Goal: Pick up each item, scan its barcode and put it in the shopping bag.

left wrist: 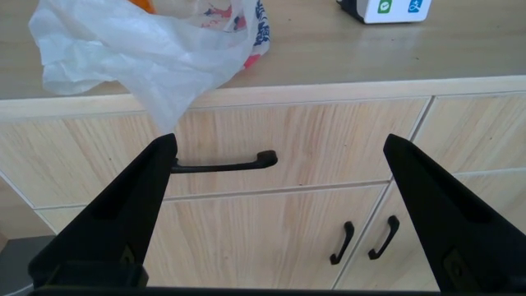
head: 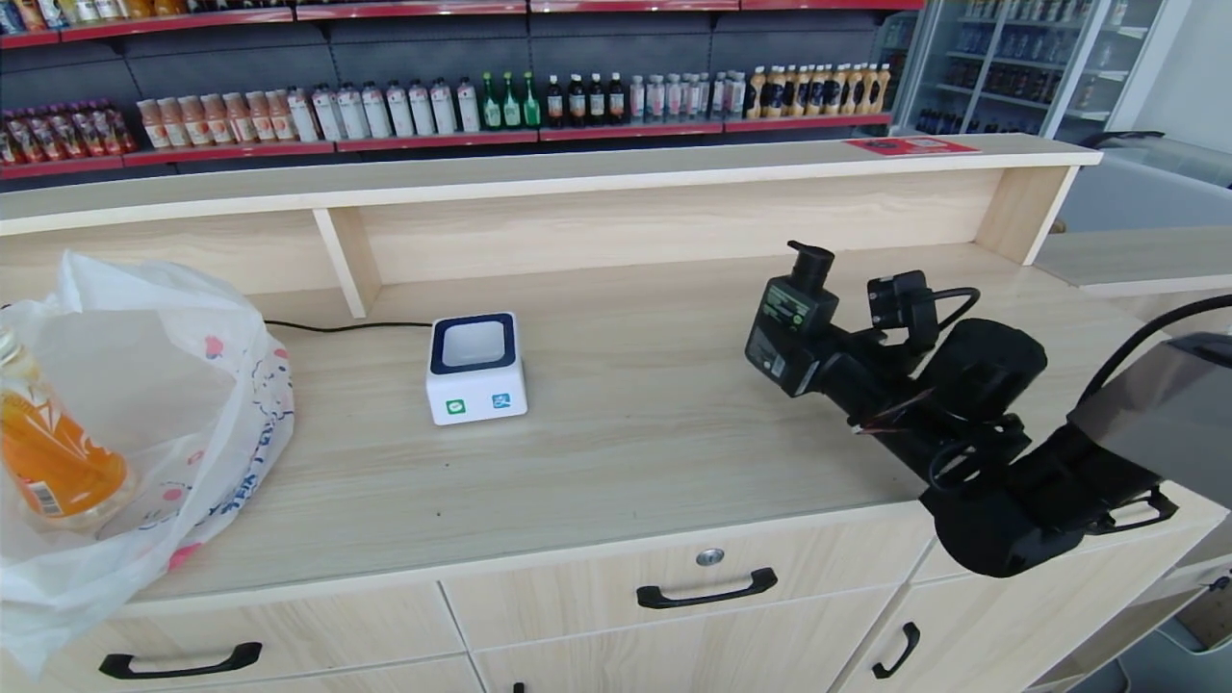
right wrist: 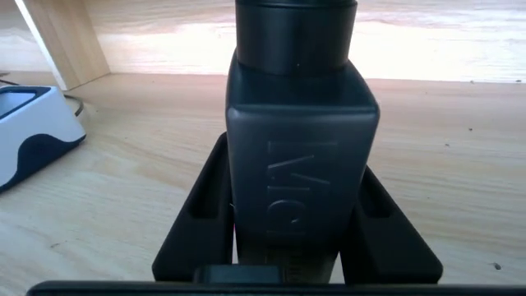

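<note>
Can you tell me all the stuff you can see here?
shopping bag: one, white, counter's left end.
drink bottle: one, orange, inside the bag.
scanner: one, white with dark blue top, mid-counter.
dark bottle: one, blackish, held above the counter's right part.
counter: one, light wood.
drawer handles: several, black, below the counter.
shelf bottles: many, mixed colours, behind the counter.
left gripper: one, black, jaws open, before the drawers.
right gripper: one, black, jaws shut on the dark bottle.

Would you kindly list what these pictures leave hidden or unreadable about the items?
- Dark bottle: label print too small in the head view; its base hidden inside the right gripper in the right wrist view.
- Orange drink bottle: cut by the head view's left edge, veiled by the shopping bag.
- Scanner: cut by the right wrist view's edge.
</note>
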You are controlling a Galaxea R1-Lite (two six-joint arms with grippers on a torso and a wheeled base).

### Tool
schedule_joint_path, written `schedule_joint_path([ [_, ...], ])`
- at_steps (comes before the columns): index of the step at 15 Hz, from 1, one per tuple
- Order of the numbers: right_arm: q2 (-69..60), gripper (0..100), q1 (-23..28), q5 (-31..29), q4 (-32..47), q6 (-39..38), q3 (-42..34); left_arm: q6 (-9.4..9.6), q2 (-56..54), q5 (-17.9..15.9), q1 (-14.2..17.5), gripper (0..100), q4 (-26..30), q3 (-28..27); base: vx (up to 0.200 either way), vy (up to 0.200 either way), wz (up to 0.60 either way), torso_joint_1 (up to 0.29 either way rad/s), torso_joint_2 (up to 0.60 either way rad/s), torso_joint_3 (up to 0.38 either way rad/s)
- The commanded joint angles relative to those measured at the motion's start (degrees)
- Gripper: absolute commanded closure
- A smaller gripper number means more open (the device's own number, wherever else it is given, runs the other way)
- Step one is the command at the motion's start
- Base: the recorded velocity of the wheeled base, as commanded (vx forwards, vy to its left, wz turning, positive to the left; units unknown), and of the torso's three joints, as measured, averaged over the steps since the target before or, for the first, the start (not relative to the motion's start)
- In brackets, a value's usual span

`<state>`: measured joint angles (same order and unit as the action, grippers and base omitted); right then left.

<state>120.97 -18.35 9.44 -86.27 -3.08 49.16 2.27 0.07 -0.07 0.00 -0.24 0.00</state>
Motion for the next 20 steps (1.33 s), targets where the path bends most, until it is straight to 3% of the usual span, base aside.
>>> schedule_joint_path([
  [1,-8.99,100,-0.9,0.06,-0.21,1.5,-4.96,-1.39,0.01,0.07,0.0,0,-0.02,0.0,0.0,0.0,0.0,0.0,0.0,0.0],
  [6,-22.09,100,-6.88,-0.03,-0.04,5.98,-11.46,-1.56,0.01,0.07,0.09,0,-0.02,0.0,0.0,0.0,0.0,0.0,0.0,0.0],
  [12,-32.11,100,-20.24,-1.35,0.67,6.42,-17.7,-1.74,0.01,0.07,0.09,0,-0.02,0.0,0.0,0.0,0.0,0.0,0.0,0.0],
  [14,-32.11,100,-24.72,-1.26,0.58,0.18,-18.05,-1.74,0.01,0.07,0.09,0,-0.02,0.0,0.0,0.0,0.0,0.0,0.0,0.0],
  [20,-31.06,100,-26.21,6.03,-2.85,-21.53,-19.37,-1.65,0.01,0.07,0.09,0,-0.02,0.0,0.0,0.0,0.0,0.0,0.0,0.0],
])
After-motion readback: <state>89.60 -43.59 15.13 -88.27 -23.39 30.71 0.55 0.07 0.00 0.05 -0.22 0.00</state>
